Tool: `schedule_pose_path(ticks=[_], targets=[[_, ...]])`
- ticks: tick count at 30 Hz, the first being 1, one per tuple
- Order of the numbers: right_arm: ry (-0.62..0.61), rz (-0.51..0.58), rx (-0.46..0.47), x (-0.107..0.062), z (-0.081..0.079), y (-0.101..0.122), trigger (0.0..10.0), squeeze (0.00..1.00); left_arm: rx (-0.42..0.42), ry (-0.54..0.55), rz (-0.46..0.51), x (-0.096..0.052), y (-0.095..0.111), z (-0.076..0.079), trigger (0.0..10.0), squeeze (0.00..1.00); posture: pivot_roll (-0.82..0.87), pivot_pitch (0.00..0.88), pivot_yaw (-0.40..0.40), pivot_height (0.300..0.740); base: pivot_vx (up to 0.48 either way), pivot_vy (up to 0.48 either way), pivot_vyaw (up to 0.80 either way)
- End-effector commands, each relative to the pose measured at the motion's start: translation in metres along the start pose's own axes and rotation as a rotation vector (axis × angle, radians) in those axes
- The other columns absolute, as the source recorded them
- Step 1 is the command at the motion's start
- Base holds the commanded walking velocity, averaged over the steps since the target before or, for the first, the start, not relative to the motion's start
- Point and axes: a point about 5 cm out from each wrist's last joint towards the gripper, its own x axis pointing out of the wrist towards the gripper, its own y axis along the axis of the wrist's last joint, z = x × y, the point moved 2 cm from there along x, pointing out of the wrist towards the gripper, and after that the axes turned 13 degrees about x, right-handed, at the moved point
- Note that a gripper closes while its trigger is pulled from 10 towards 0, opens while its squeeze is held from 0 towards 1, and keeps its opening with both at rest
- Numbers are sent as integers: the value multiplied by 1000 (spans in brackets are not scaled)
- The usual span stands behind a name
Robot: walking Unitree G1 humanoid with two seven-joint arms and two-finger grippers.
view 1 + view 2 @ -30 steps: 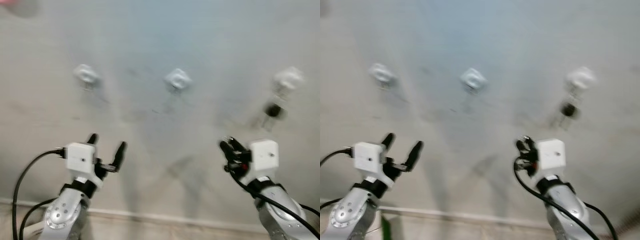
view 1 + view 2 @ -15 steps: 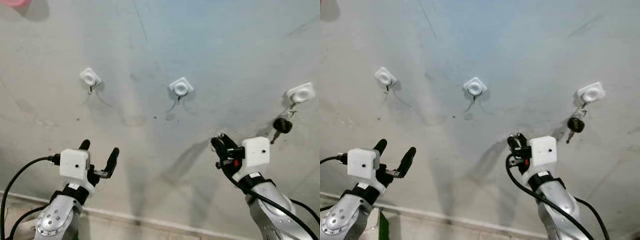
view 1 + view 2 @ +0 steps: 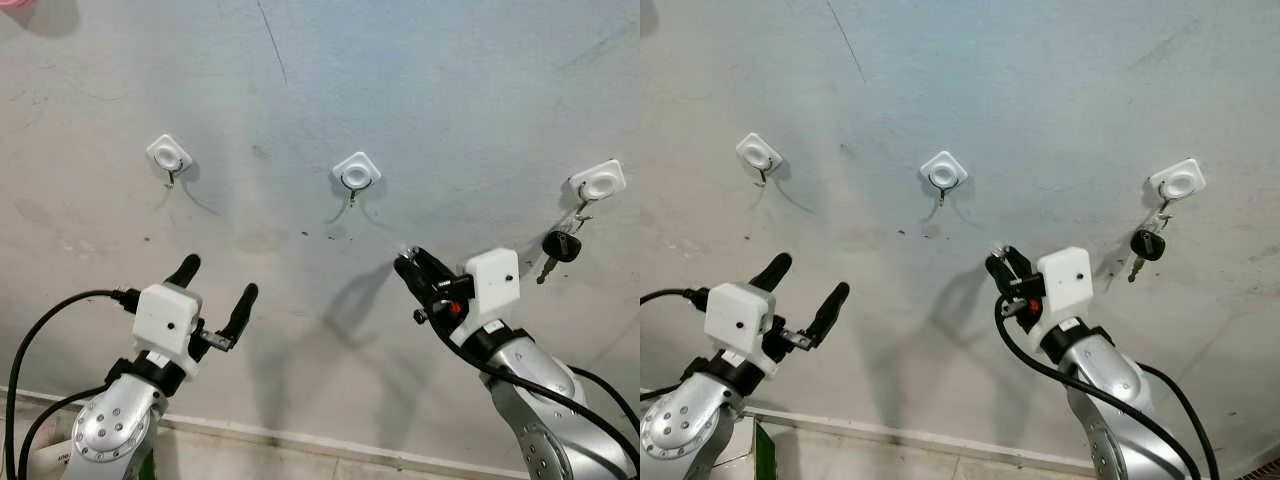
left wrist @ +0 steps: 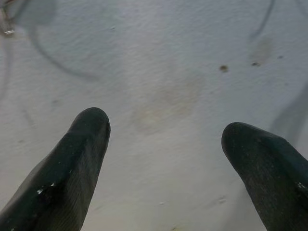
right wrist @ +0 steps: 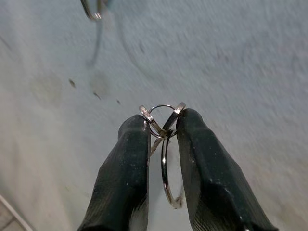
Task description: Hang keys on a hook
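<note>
Three white stick-on hooks sit in a row on the grey wall: a left hook [image 3: 168,155], a middle hook [image 3: 355,172] and a right hook [image 3: 598,183]. A black-headed key [image 3: 560,246] hangs from the right hook. My right gripper [image 3: 412,266] is raised below and right of the middle hook, shut on a set of silver key rings [image 5: 162,126] that stick out between its fingertips. My left gripper [image 3: 214,283] stands open with nothing in it, lower left, below the left hook.
A white skirting strip [image 3: 300,438] runs along the foot of the wall. A pink object [image 3: 15,3] shows at the top left corner. Black cables trail from both wrists.
The blur has cleared and the view has shifted. My right gripper has moved left, closer to the middle hook, still holding the key rings. The left gripper has lifted slightly.
</note>
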Motion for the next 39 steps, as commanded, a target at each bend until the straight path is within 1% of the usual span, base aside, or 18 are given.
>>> schedule_pose_path(ticks=[1, 4, 7, 13, 18, 21, 32, 36, 39], targets=[[45, 21, -5, 3, -8, 8, 10000, 0, -7, -19, 15, 2, 3, 2, 10000, 0, 70, 0, 50, 740, 0, 0, 0], [80, 33, -2, 7, -14, 13, 10000, 0, -35, -40, 20, 6, 3, 5, 10000, 0, 68, 0, 53, 740, 0, 0, 0], [120, 43, 4, 9, -20, 17, 10000, 0, -45, -59, 26, 9, 4, 6, 10000, 0, 68, 0, 54, 740, 0, 0, 0], [186, 61, 14, 13, -28, 26, 10000, 0, -57, -62, 22, 9, 3, 7, 10000, 0, 68, 0, 57, 740, 0, 0, 0], [299, 68, 27, 18, -42, 34, 10000, 0, -65, -84, 40, 10, 5, 10, 10000, 0, 71, 0, 54, 740, 0, 0, 0], [332, 62, 24, 19, -46, 36, 10000, 0, -79, -100, 54, 12, 6, 12, 10000, 0, 70, 0, 52, 740, 0, 0, 0], [393, 42, 38, 21, -48, 40, 10000, 0, -57, -111, 96, 19, 13, 13, 10000, 0, 65, 0, 50, 740, 0, 0, 0], [456, 41, 59, 23, -55, 45, 10000, 0, -56, -114, 99, 21, 13, 15, 10000, 0, 62, 0, 51, 740, 0, 0, 0], [476, 55, 73, 26, -58, 50, 10000, 0, -57, -114, 92, 21, 11, 15, 10000, 0, 57, 0, 52, 740, 0, 0, 0]])
